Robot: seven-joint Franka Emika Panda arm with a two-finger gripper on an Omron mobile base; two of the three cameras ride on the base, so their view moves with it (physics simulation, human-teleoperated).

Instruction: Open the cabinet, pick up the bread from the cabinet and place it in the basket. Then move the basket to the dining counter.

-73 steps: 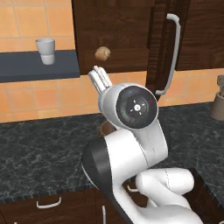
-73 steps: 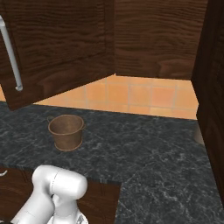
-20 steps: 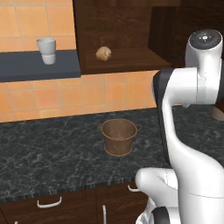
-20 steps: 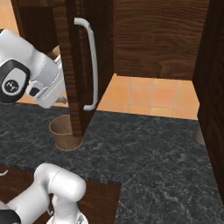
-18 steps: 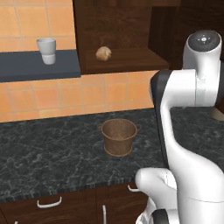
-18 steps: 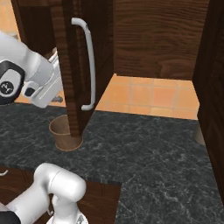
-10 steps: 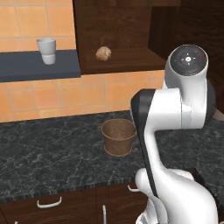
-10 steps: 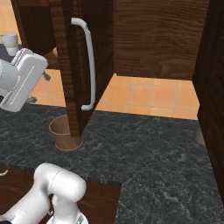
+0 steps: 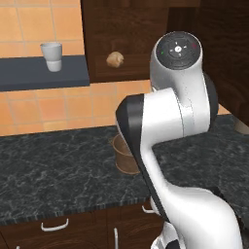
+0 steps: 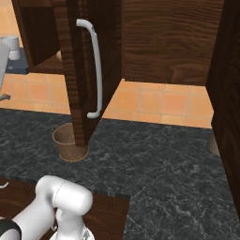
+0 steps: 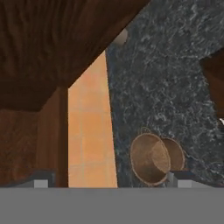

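The cabinet's door stands open, edge-on to the right base view, its curved silver handle facing right. The bread, a small tan roll, lies on the shelf inside the cabinet. The woven basket stands on the black countertop below the door; my arm hides part of the basket in the left base view. In the hand view my gripper looks down past the cabinet's underside at the basket. Its fingertips are wide apart with nothing between them.
A white cup stands on a dark shelf left of the cabinet. The black marbled countertop runs right to a tall dark wood panel. A small brownish object sits by that panel. Drawers with silver handles lie below.
The door, already partly open at first, now stands swung open. Over the last second my arm has swung away from the door to the left, and the hand has left the handle.
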